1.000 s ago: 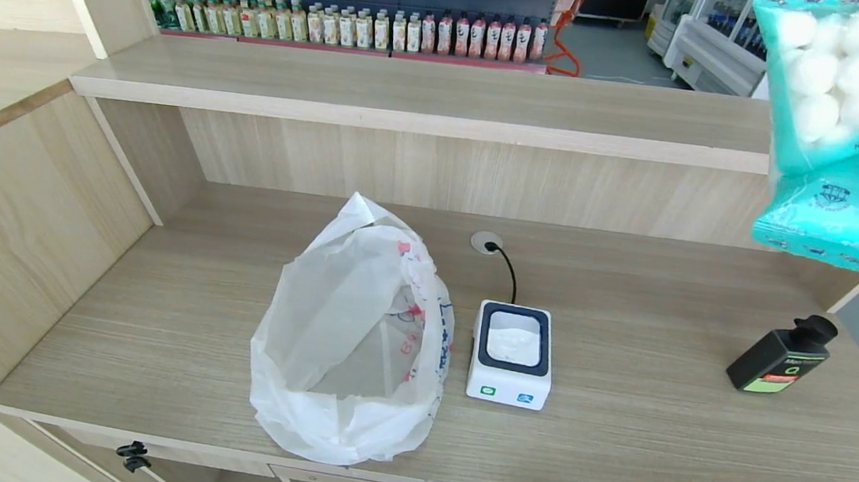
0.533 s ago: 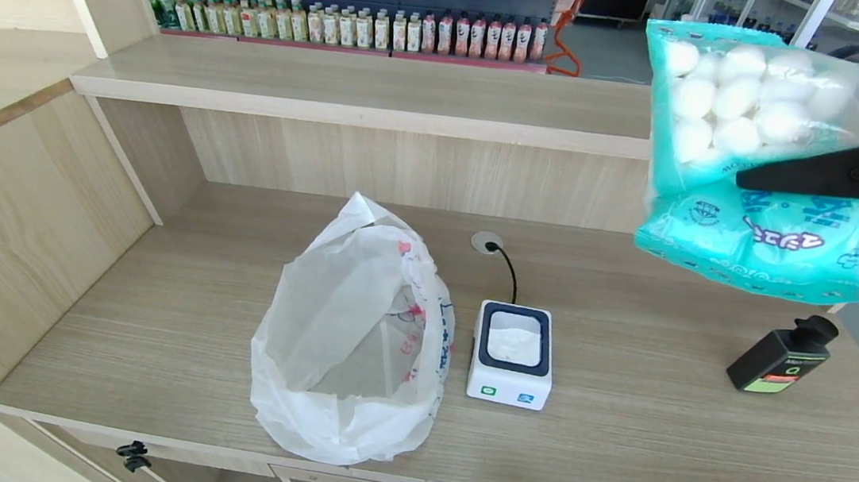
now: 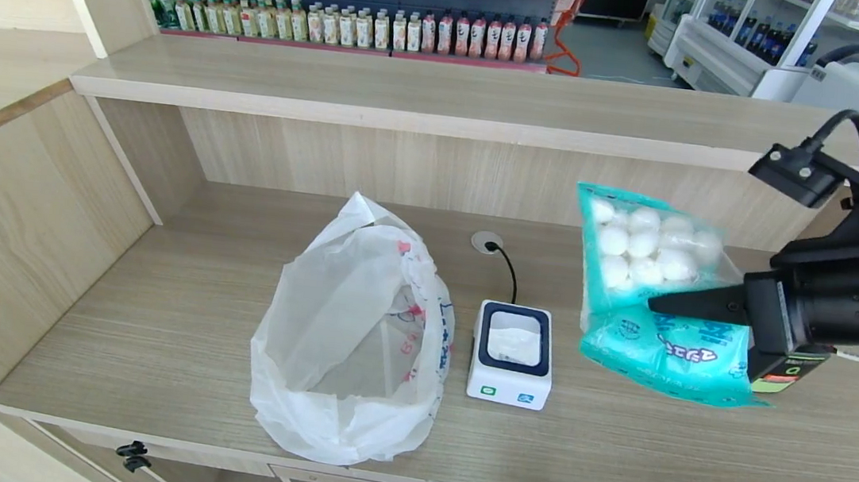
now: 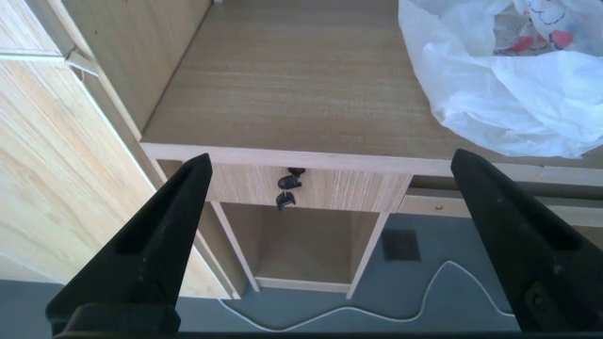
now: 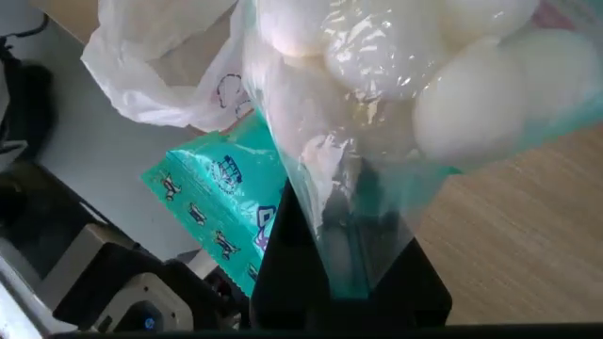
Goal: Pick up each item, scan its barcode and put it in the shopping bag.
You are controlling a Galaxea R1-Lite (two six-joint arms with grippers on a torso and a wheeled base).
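Since the left gripper (image 4: 330, 174) hangs nearest, off the front edge of the counter (image 3: 615, 452), log it first: fingers spread wide, nothing between them. Next back, the shopping bag (image 3: 351, 344) stands on the counter, mouth gaping upward; it looks empty as far as can be seen. Just beside it on its right sits the scanner (image 3: 512, 353), a thin gap between them, window facing up, its cable (image 3: 510, 269) running back to a grommet (image 3: 487, 242). Then the right gripper (image 3: 678, 305), clamped on the cotton ball pack (image 3: 660, 253), pinching it across the middle where the clear window meets the printed teal part. The pack is in the air above the counter, right of the scanner and not over its window; it hangs roughly upright, slightly tilted. Behind that gripper is the black bottle (image 3: 787, 373) on the counter, mostly hidden. Far back are rows of drink bottles (image 3: 340, 24).

Handling, my read: the pack is light and soft, with thin film that is slick and crinkly and squashes under the fingers; contents not fragile. A mid-pack pinch suits it, but the loose ends may flop and curl the barcode away from the window. Barcode side: cannot tell. The bottle is likely rigid and heavier; take it round the body.

Count: one shopping bag, one scanner, one cotton ball pack, one black bottle, two grippers. Items not yet bagged: two.
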